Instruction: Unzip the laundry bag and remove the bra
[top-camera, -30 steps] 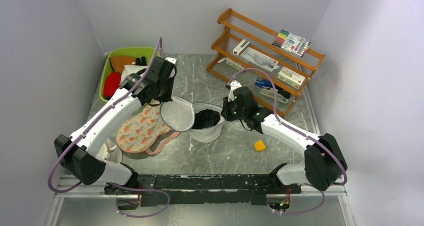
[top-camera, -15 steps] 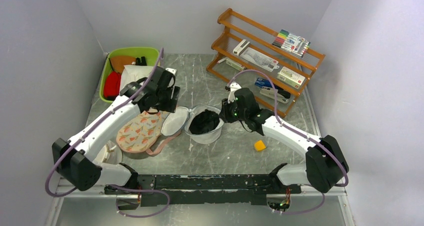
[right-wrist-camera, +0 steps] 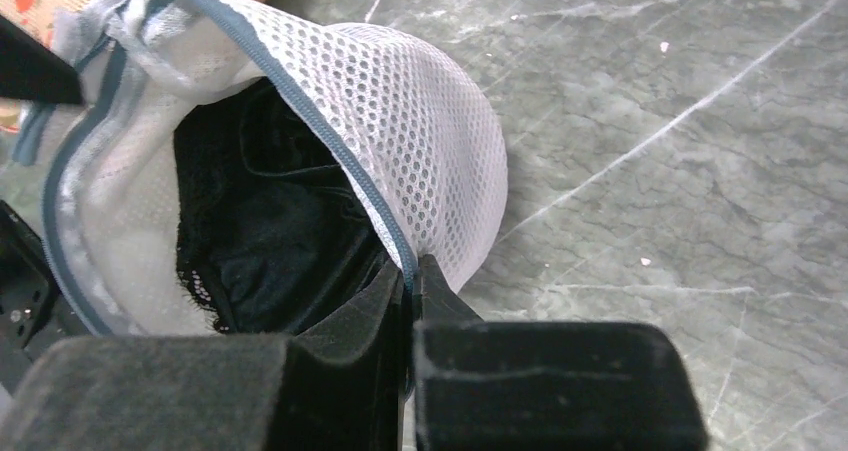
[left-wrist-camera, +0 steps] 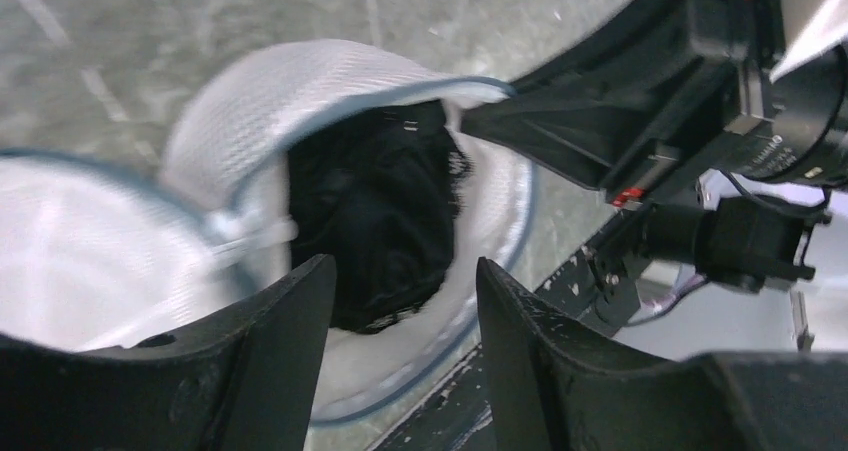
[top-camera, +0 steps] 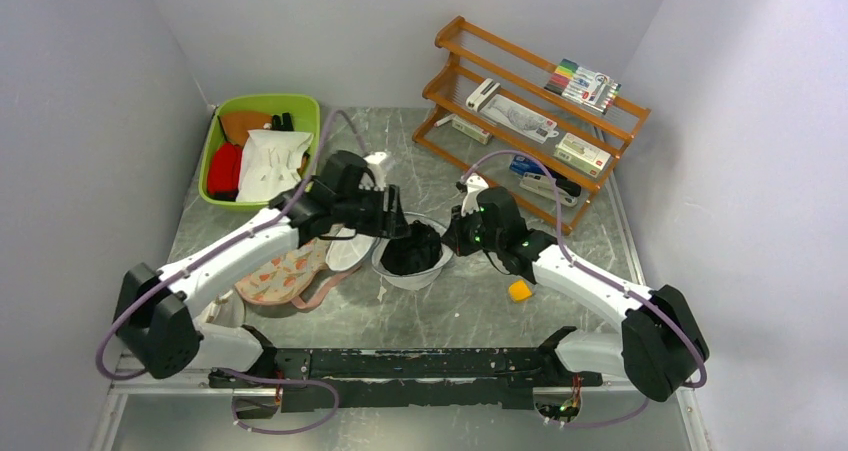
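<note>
Grey marbled tabletop (top-camera: 440, 316), scuffed and dull, with a small yellow block (top-camera: 519, 290) lying nearest. Mid-table the laundry bag (right-wrist-camera: 420, 121) sits unzipped, its honeycomb mesh halves splayed like two bowls beside a floral pad (top-camera: 275, 266). The bra (right-wrist-camera: 270, 221), black and crumpled, fills the half nearer the right arm. The right gripper (right-wrist-camera: 410, 271) pinches the bag's blue-grey zipper rim; the left gripper (left-wrist-camera: 403, 281) hangs over the bra, jaws spread wide. Behind stand a green bin (top-camera: 265, 98) and a slatted wooden rack (top-camera: 432, 89)

The laundry bag (right-wrist-camera: 430, 111) is white honeycomb mesh rimmed in grey-blue; the bra (right-wrist-camera: 270, 241) is black. The pad (top-camera: 280, 276) wears an orange-red print edged pink, the table (top-camera: 450, 316) veined grey.
</note>
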You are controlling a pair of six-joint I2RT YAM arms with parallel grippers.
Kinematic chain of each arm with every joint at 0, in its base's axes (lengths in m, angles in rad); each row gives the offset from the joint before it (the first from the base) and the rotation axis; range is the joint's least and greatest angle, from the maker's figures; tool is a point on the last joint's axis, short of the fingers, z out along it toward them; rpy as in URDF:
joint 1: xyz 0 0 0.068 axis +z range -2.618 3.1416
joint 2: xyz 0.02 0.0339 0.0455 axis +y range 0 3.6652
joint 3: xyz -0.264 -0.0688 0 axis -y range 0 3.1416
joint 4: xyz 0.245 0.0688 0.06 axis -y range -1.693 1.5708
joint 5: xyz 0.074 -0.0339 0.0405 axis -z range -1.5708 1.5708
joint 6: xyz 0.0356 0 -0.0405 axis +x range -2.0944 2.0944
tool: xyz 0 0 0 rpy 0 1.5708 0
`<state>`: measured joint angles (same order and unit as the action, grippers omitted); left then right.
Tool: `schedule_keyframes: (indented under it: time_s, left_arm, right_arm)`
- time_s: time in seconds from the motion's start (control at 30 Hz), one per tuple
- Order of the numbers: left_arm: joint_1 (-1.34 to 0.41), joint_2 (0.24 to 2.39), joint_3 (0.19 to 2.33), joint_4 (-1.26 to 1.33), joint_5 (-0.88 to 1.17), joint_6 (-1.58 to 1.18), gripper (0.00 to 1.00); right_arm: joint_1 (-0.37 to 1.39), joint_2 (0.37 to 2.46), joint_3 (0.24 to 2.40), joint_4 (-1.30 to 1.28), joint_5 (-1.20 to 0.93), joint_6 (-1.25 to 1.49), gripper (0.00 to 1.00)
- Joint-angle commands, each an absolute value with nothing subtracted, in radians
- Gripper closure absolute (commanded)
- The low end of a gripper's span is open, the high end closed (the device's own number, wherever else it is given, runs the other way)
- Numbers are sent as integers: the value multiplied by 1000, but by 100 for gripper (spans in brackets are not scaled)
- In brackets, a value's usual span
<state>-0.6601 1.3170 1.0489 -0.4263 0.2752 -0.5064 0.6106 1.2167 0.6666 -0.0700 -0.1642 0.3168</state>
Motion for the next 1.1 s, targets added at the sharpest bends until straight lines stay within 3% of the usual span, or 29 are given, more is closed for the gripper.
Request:
schedule_keyframes:
  time_s: [0.0, 0.17, 0.4, 0.63, 0.8, 0.93, 1.07]
  left_arm:
    - [-807, 1404, 1153, -368, 195, -501, 38]
    - [-888, 1515, 1229, -432, 29, -421, 45]
    - [-906, 1632, 1280, -528, -100, -303, 38]
    - [-914, 1697, 1257, -514, -110, -253, 41]
    - [-921, 1742, 1259, -528, -104, -259, 55]
    - [-929, 1722, 1258, -546, -124, -262, 74]
    - [-935, 1656, 1270, -572, -123, -255, 86]
  right_arm:
    - [610, 1197, 650, 4, -225, 346, 100]
    - [611, 1201, 652, 8, -223, 348, 100]
    - [612, 1196, 650, 0, -235, 339, 100]
    - [611, 1206, 651, -7, -238, 339, 100]
    - [611, 1201, 648, -13, -240, 330, 100]
    - [612, 1191, 647, -33, -221, 326, 100]
    - [611, 1182, 636, -35, -224, 324, 100]
